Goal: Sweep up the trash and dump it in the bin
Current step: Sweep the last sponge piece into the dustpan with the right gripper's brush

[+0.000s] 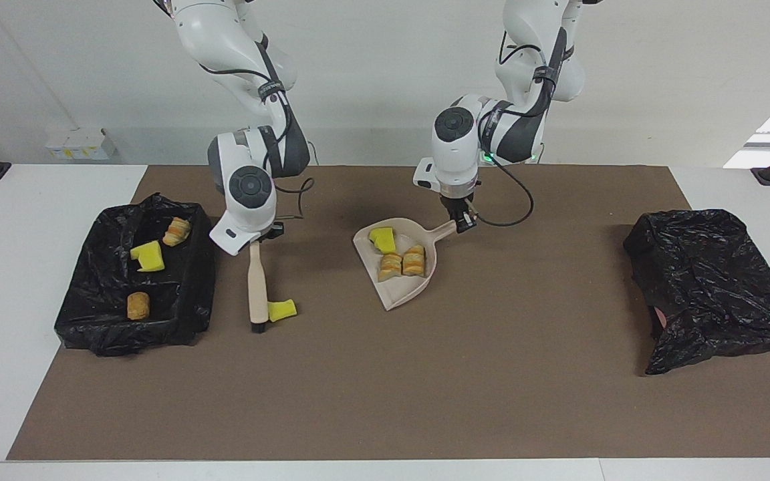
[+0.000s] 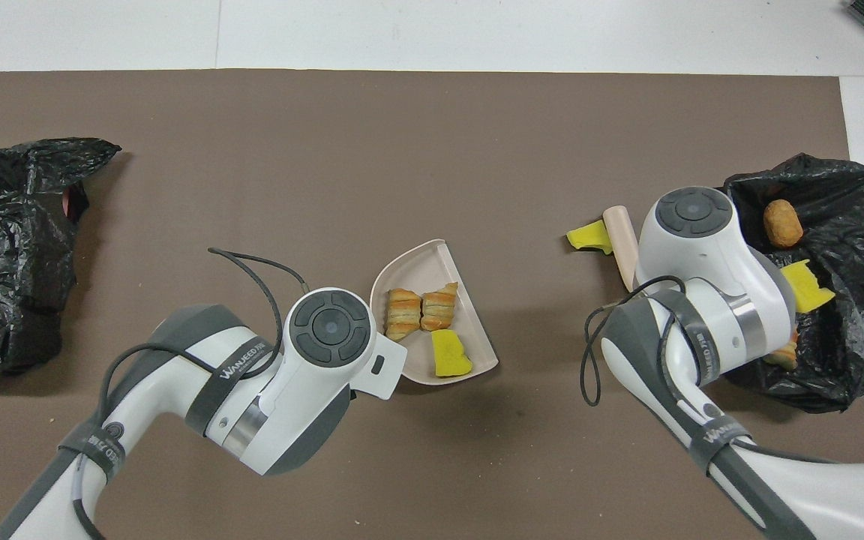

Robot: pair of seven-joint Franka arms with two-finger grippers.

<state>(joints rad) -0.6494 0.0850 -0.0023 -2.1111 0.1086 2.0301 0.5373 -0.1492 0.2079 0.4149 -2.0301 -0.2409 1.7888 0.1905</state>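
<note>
**Brush set beside the last loose scrap, dustpan held ready**

The right tool (image 1: 257, 235) is clamped on the top of the brush (image 1: 257, 284), whose handle hangs down with the bristle end on the brown mat (image 1: 385, 401). The loose yellow scrap (image 1: 283, 310) touches the brush head on the side facing the dustpan, at about 3 o'clock from it in the facing view, so a push that way would drive it toward the pan.

The left tool (image 1: 463, 223) is clamped on the handle of the dustpan (image 1: 404, 294), holding it low over the middle of the mat with the open lip toward 7 o'clock in that view, roughly facing the scrap. Three scraps already lie in it: one yellow chunk (image 1: 381, 238) and two bread pieces (image 1: 402, 263). Three more scraps (image 1: 149, 257) lie in the black-lined bin (image 1: 194, 294) at the right arm's end of the tabletop.

A bare stretch of mat lies between scrap and pan lip, giving the brush a free path. The bin's rim is just beside the brush, so any backswing has little room there. A second black bag (image 1: 712, 280) sits at the left arm's end, well apart from the work. The mat's edge farthest from the robots is well away from both.
</note>
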